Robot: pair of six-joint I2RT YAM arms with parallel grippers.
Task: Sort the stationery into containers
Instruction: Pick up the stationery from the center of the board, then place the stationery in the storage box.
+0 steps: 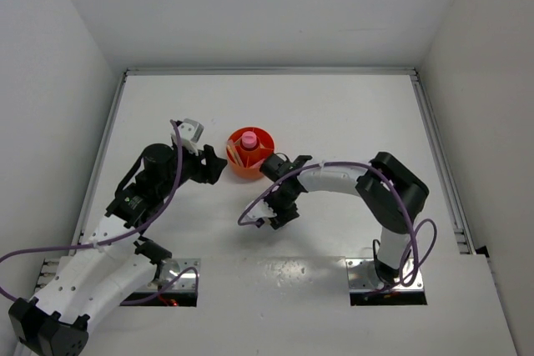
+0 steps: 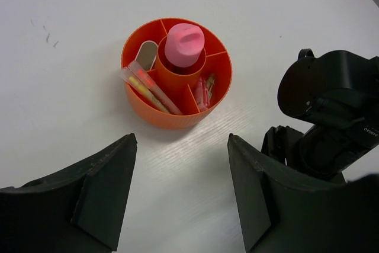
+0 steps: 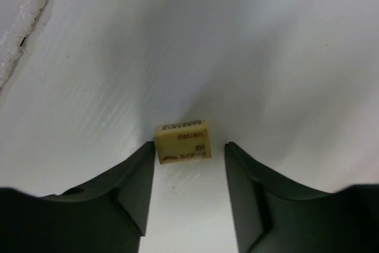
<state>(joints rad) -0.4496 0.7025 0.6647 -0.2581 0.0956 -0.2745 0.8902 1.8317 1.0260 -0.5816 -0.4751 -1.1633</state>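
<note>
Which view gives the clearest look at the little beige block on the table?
Right wrist: the beige block sits centred between fingers of the right gripper, print visible. Top external hides it beneath that gripper; left wrist misses it.

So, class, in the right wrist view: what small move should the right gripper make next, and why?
Probably close the right gripper on the beige block. The block lies flat on the table between its open fingers, with a gap showing at one finger, so it is not yet gripped. It lies outside the orange tub.
</note>
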